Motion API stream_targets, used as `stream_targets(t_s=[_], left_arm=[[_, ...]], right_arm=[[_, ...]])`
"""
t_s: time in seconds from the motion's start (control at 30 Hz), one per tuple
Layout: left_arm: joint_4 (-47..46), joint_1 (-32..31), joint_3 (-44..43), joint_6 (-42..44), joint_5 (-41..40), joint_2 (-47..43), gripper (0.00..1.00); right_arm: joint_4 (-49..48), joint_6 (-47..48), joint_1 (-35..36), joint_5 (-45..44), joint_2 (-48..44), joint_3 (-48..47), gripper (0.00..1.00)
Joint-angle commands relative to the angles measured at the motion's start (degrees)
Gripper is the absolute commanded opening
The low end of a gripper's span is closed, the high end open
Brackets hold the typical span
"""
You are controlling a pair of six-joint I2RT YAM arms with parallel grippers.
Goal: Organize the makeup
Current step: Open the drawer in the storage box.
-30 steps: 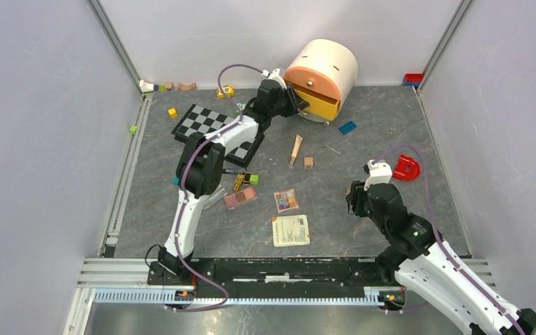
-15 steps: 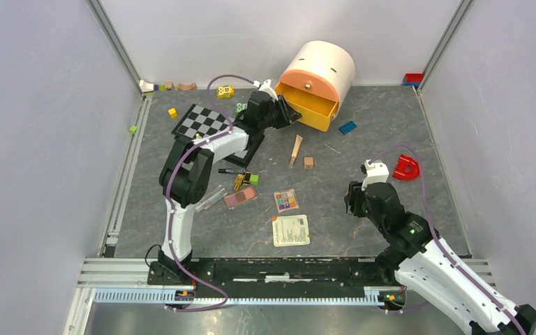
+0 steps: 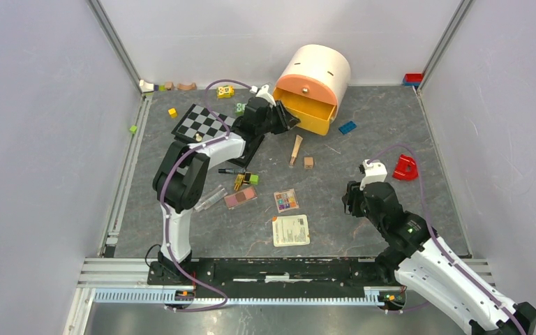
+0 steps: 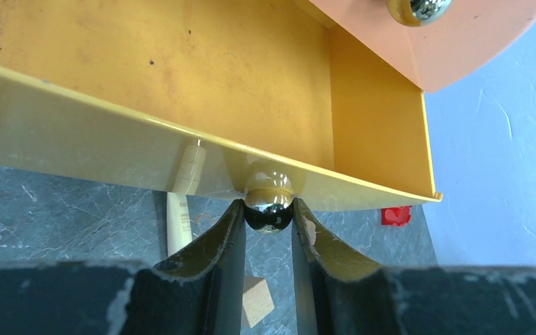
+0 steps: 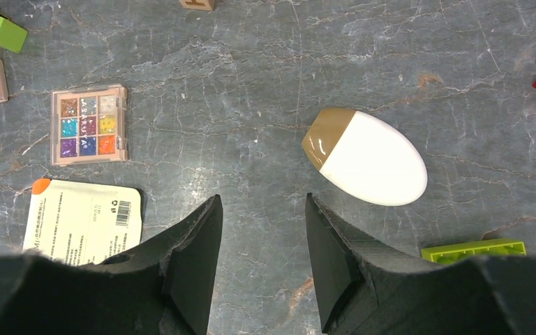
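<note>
My left gripper (image 4: 268, 213) is shut on the shiny round knob (image 4: 268, 208) of the yellow drawer (image 3: 312, 114), which stands pulled out of the round peach-and-cream organizer (image 3: 321, 66). The drawer's inside (image 4: 181, 63) shows nothing in it. My right gripper (image 5: 262, 202) hovers open over bare table, with a white egg-shaped sponge (image 5: 370, 167) with a tan end just right of its fingers. A multicolour palette (image 3: 286, 200), pink palette (image 3: 240, 197), clear tube (image 3: 211, 197), beige tube (image 3: 296, 149) and a black pencil (image 3: 234, 171) lie mid-table.
A chessboard (image 3: 206, 122) lies under the left arm. A printed sachet (image 3: 290, 229), wooden cube (image 3: 308, 162), blue brick (image 3: 347, 127), red piece (image 3: 405, 167) and lime brick (image 5: 473, 248) lie scattered. Small toys line the back wall.
The left gripper has drawn back toward the left with the knob, and the yellow drawer has slid further out. The organizer has shifted a little. The right arm has edged slightly left.
</note>
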State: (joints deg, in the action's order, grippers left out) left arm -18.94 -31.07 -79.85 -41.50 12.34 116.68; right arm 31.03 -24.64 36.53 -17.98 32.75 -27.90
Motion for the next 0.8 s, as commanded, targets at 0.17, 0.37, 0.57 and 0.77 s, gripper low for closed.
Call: stream_targets(t_s=[0.17, 0.37, 0.57, 0.77], left_arm=[[3.1, -2.0, -1.8, 2.3, -0.2, -4.9, 0.17], [3.5, -2.7, -1.0, 2.1, -0.2, -6.6, 0.17], [3.6, -3.6, 1.8, 2.1, -1.9, -9.4, 0.14], [3.6, -3.7, 4.9, 2.4, -3.0, -11.2, 0.14]], right_arm=[[-2.1, -0.9, 0.2, 0.5, 0.2, 0.5, 0.54], [-2.4, -0.9, 0.2, 0.5, 0.2, 0.8, 0.54], [-2.6, -0.9, 0.2, 0.8, 0.4, 0.9, 0.54], [-2.9, -0.8, 0.2, 1.0, 0.4, 1.1, 0.54]])
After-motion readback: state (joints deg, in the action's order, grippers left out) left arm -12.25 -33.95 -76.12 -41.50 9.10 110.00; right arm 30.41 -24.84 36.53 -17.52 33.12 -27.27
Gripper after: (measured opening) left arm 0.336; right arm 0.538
